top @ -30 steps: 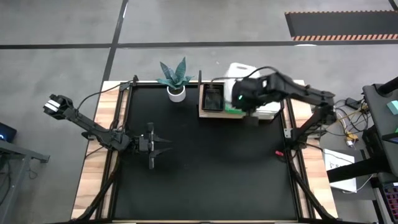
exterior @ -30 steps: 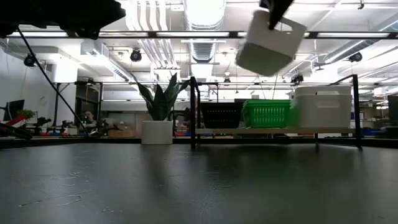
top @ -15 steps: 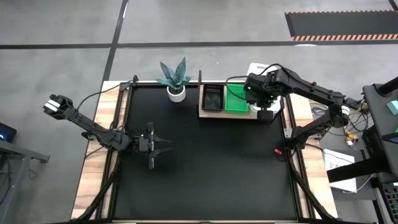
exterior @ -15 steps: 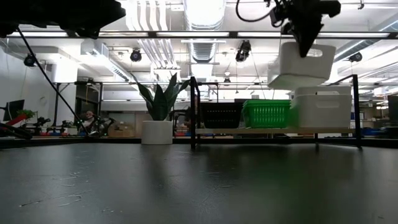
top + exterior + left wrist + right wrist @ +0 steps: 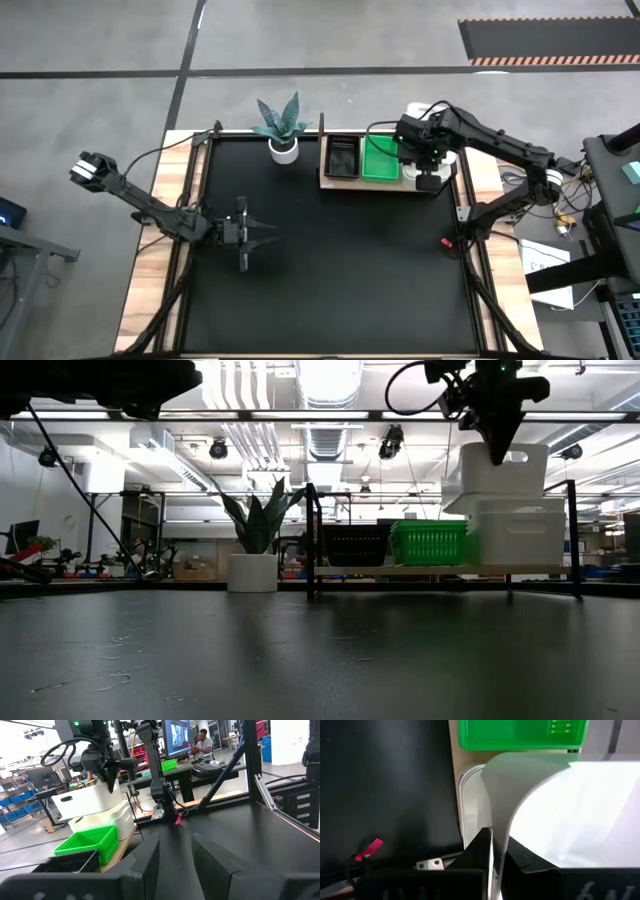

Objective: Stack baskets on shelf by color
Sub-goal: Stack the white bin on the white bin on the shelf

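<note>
My right gripper (image 5: 497, 448) is shut on a white basket (image 5: 503, 475) and hangs it level just over the white basket stack (image 5: 520, 535) at the shelf's right end. The shelf board (image 5: 440, 570) also carries the green baskets (image 5: 428, 542) in the middle and the black baskets (image 5: 357, 545) at its left end. From above, my right gripper (image 5: 425, 152) stands over the white stack (image 5: 432, 182), beside the green baskets (image 5: 378, 160). My left gripper (image 5: 264, 234) waits open over the table's left half, apart from everything. My right gripper holds the white basket by its side wall (image 5: 496, 815), near the rim. The wall is pinched with one finger (image 5: 480, 847) outside and one finger (image 5: 520, 852) inside. The fingers come from above, pointing down. The basket hangs level over the stack; whether its bottom touches, I cannot tell.
A plant in a white pot (image 5: 284, 150) stands left of the shelf at the far edge. A small red tag (image 5: 447, 245) lies near the table's right edge. A wide stretch of black tabletop (image 5: 340, 270) lies in front of the shelf. A person (image 5: 202, 742) sits in the room beyond.
My right gripper has carried the white basket toward the table's right edge, from above the green baskets to over the white stack, and has come down. The basket, tilted a second ago, now hangs level, close over the stack.
</note>
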